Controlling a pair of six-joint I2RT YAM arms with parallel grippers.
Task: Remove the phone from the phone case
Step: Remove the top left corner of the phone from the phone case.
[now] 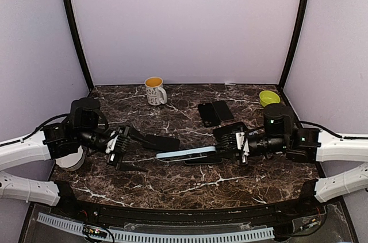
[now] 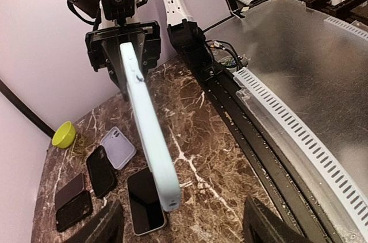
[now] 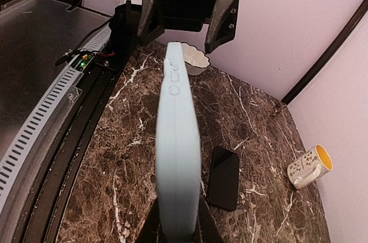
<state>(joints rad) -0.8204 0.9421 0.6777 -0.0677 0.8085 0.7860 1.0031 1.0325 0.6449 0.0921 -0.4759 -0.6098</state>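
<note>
My right gripper (image 1: pixel 223 146) is shut on one end of the light blue phone case (image 1: pixel 187 153) and holds it edge-on above the table. In the right wrist view the case (image 3: pixel 175 139) rises from between my fingers (image 3: pixel 150 228). A black phone (image 1: pixel 202 161) lies flat, screen up, on the marble just under the case; it also shows in the left wrist view (image 2: pixel 144 201). My left gripper (image 1: pixel 152 152) is wide open, its fingers (image 2: pixel 106 228) either side of the case's free end (image 2: pixel 168 197), not touching it.
A white and yellow mug (image 1: pixel 154 90) stands at the back. A green bowl (image 1: pixel 268 97) sits at the back right. Two dark cases (image 1: pixel 215 112) lie mid-table, with a lilac case (image 2: pixel 118 147) beside them. A white bowl stands under my left arm.
</note>
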